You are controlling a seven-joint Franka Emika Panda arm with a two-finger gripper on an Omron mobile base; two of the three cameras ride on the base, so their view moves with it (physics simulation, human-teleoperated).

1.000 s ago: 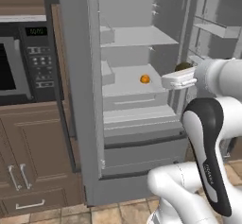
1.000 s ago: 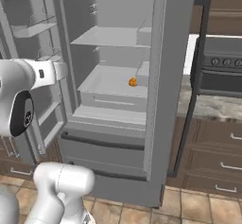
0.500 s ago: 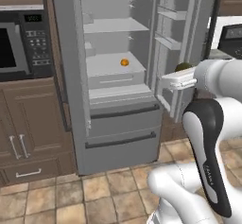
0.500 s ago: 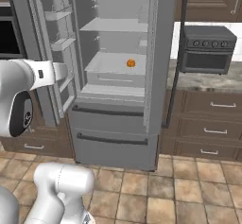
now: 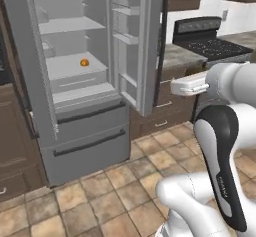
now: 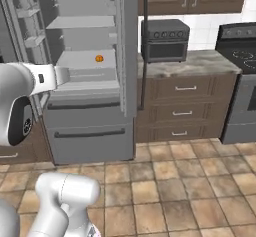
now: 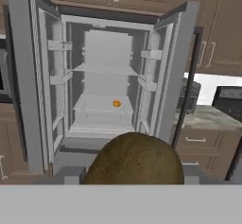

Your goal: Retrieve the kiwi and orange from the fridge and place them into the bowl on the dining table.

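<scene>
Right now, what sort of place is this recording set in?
A home kitchen, rendered: an open fridge with an orange on a shelf, a stove, and brown cabinets under a stone counter.

Fridge (image 5: 85, 131): grey, French-door, both doors swung open, pale shelved interior exposed, two bottom drawers with dark handles shut.
Orange (image 5: 84, 62): small, round, resting on the lowest shelf (image 5: 70, 67), near its middle.
Door bins (image 5: 125, 36): on the inner face of the right-hand door.
Stove (image 5: 210, 43): black, at upper right, beside a speckled stone counter (image 5: 176, 57) over brown drawers (image 5: 160, 112).
Floor (image 5: 100, 191): tan tiles.
Arm (image 5: 220, 146): white with dark joint, lower right.
</scene>
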